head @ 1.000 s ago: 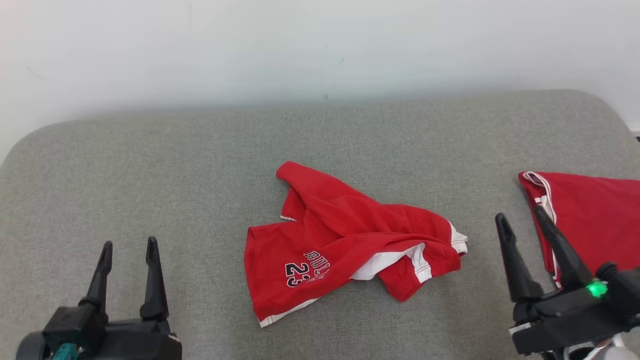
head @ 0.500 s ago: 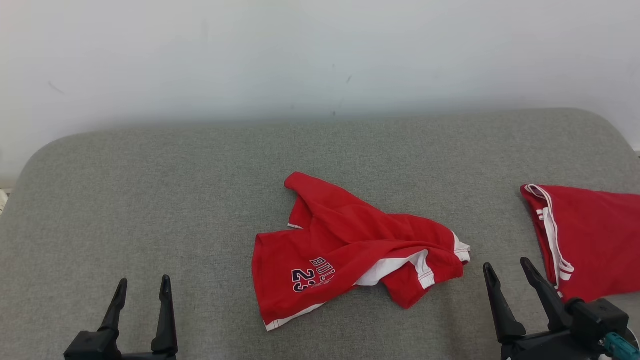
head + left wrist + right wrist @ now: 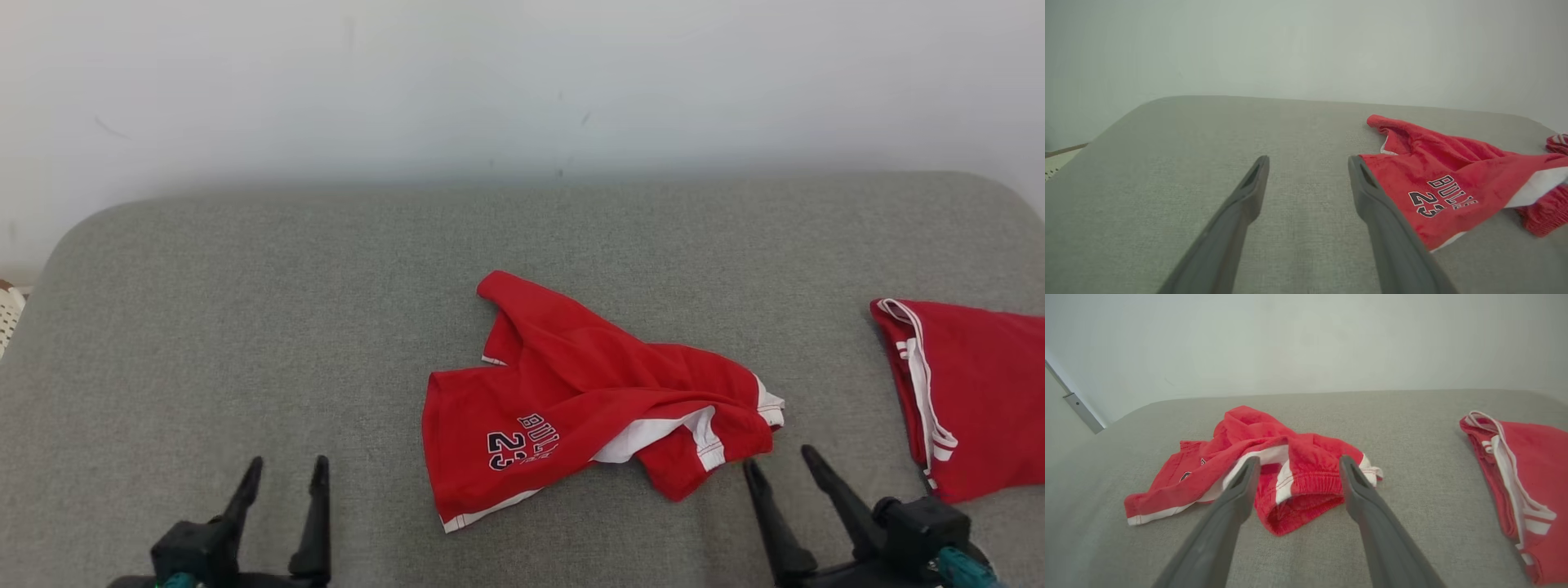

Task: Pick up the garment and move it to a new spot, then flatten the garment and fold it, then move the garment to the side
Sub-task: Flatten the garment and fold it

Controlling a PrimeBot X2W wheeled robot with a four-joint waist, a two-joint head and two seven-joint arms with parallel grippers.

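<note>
Head view looks down on a grey padded surface [image 3: 245, 327] against a pale wall [image 3: 490, 82]. The red garment [image 3: 571, 400], printed with dark letters and "23", lies crumpled near the middle, white trim showing at its edges. The left end effector [image 3: 287, 463] hovers at the lower left, well apart from the garment, fingers spread and empty. The right end effector [image 3: 779, 457] sits just beside the garment's right end, fingers also spread, holding nothing. A second red garment [image 3: 971, 392] with white stripes lies at the right edge.
</note>
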